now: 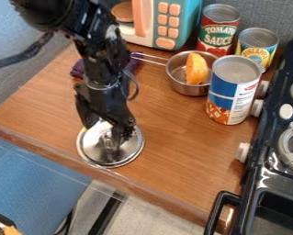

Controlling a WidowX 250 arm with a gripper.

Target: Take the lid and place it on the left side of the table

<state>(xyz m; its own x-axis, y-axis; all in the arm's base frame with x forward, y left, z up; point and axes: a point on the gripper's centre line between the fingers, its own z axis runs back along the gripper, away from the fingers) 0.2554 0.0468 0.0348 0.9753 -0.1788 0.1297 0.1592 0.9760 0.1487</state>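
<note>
We see the metal lid [113,156] lying flat at the near left of the wooden tabletop [167,133], just beside its near edge. The black claw [105,131] hangs over the lid from the far left, its two fingers spread wide with part of the lid showing between them. We cannot tell whether they touch it.

Farther back and to the right, we have a small metal saucepan [186,88] with an orange piece of toy food [196,69] in it; its handle points left, towards the arm. A blue and white can [234,89] stands upright just to the right of the pan. Behind them we find a red and green can [217,34] and a yellow can [257,43], both upright. The teal toy microwave [180,27] sits at the far side, a dark purple cloth [78,69] lies behind the arm, and the black stove [274,119] runs along the right.
</note>
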